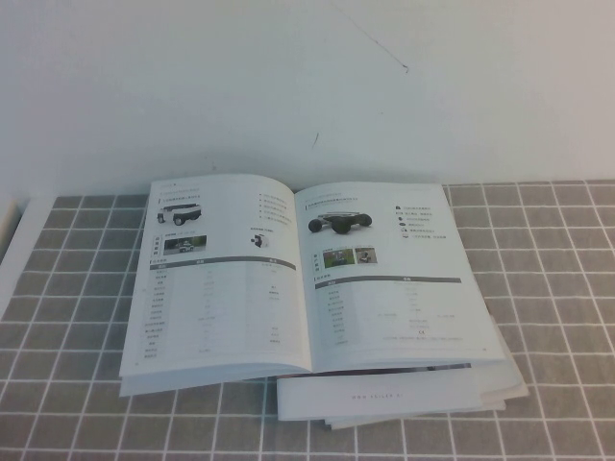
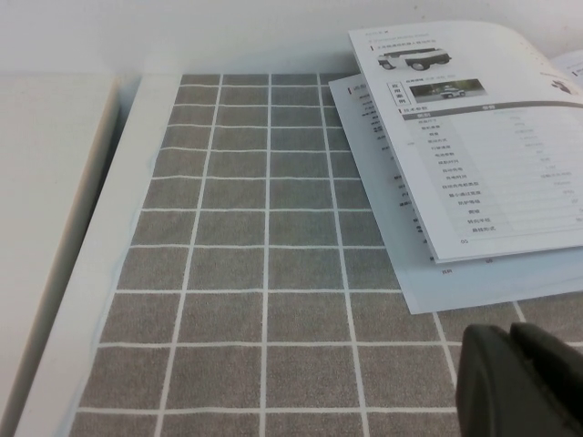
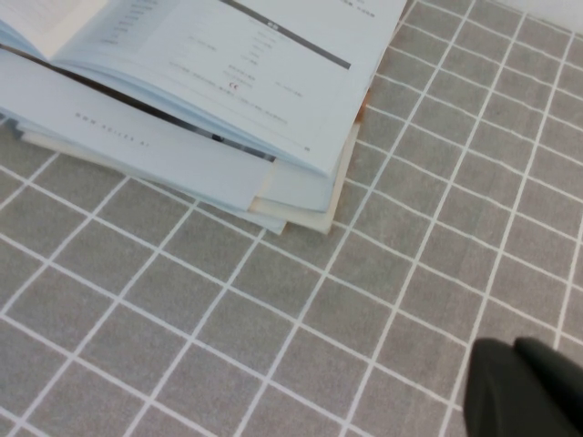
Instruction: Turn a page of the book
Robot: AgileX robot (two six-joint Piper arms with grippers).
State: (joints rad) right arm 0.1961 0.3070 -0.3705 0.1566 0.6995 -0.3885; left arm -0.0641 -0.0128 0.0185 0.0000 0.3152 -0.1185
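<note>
1. Two open pages show on the book (image 1: 298,279), mid-worktop (image 1: 557,288), atop booklets (image 1: 423,399).
2. Left gripper (image 2: 524,382) at 9 o'clock: closed, empty.
3. Right gripper (image 3: 528,387) at 4 o'clock, closed, empty.

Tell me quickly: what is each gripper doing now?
Left gripper: over the mat, beside the book.
Right gripper: shut, empty, over the mat.

High view angled down, wrist views low, close, all sharing book (image 1: 303,279)
</note>
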